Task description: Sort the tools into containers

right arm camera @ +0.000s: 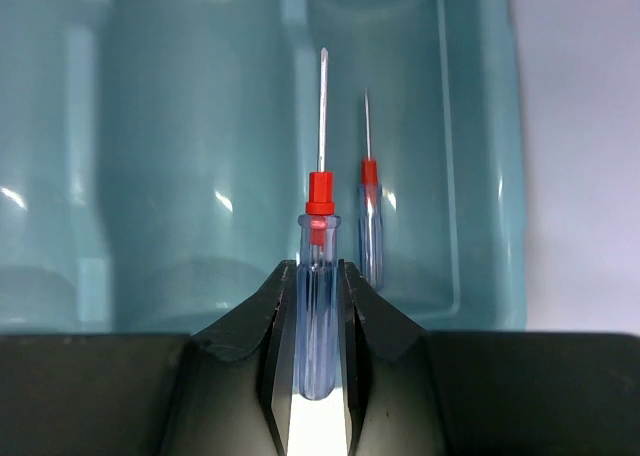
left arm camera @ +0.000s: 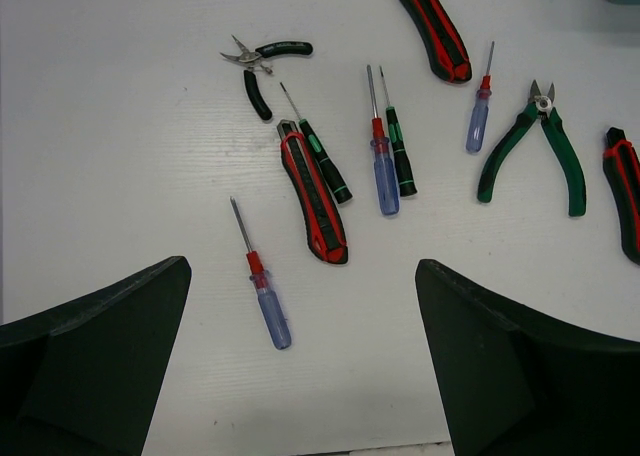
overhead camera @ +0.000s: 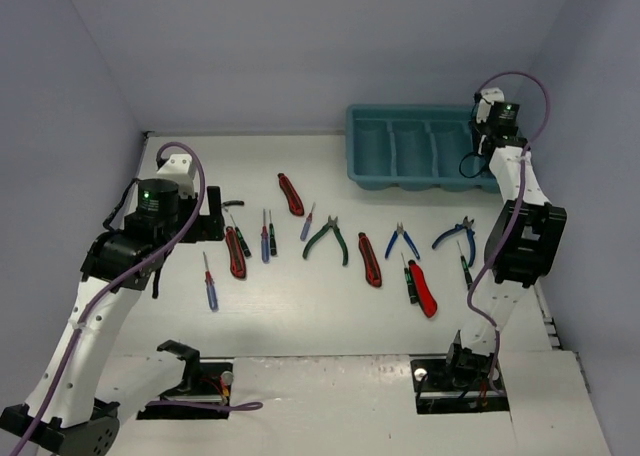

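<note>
Screwdriver (right arm camera: pixel 318 261) pinched in right claw (right arm camera: pixel 317 281) above tray (right arm camera: pixel 482 126); left claw (left arm camera: pixel 302 271) agape.

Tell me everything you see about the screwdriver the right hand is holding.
The screwdriver has a clear blue, plastic-looking handle, a red collar and a thin metal shaft. The right hand clamps its handle, with the shaft pointing away, over the right end of the teal tray, where a similar screwdriver lies in a compartment.

Overhead view spans the table (overhead camera: pixel 300 326); left wrist looks down on tools (left arm camera: pixel 315 191), right wrist into tray (right arm camera: pixel 200 126).
</note>
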Available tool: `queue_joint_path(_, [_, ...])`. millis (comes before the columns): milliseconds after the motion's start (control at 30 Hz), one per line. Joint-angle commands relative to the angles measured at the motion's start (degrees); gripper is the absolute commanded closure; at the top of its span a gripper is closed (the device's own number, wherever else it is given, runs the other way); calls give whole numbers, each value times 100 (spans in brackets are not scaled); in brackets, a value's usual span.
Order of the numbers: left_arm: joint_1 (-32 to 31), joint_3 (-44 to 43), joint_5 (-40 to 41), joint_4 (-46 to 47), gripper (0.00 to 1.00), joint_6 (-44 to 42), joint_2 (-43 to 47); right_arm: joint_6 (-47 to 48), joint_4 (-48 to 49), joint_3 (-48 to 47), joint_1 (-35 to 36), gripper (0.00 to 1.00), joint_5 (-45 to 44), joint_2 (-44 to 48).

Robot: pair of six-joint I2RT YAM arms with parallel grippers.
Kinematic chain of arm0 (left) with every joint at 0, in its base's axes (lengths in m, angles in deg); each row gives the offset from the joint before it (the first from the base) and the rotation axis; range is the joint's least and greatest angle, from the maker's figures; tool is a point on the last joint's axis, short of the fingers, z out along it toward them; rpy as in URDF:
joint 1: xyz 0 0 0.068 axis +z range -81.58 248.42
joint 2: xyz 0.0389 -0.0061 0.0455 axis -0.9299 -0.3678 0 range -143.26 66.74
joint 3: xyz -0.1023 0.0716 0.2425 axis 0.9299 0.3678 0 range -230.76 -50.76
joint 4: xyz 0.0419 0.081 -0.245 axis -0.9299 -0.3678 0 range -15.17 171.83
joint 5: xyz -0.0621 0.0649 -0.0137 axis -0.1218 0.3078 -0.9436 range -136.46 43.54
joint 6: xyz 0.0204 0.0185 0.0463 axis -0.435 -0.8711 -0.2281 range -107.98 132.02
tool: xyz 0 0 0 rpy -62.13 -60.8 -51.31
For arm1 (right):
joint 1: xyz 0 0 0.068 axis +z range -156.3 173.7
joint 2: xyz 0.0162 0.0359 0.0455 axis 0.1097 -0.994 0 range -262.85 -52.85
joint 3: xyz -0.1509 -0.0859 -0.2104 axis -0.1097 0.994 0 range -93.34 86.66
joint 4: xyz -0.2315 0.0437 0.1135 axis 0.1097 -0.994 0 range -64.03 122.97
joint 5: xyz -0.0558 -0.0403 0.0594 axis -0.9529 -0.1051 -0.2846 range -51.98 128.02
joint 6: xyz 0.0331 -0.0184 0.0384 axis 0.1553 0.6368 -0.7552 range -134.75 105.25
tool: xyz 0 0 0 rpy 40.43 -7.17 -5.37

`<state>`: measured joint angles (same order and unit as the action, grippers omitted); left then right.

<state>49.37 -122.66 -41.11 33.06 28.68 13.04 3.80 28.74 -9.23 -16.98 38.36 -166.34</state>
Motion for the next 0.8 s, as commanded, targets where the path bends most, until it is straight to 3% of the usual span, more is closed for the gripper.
queue_joint_path(0, [15, -112, 55, 263, 7, -107, 172, 118, 370, -476, -116, 100, 375, 162])
queue_joint_path(467, [15, -52, -112, 272, 7, -231, 88, 260, 370, -447, -205, 100, 599, 67])
queue_joint_path(767, [15, 9, -95, 289, 6, -198, 96, 298, 527, -975, -259, 100, 423, -506])
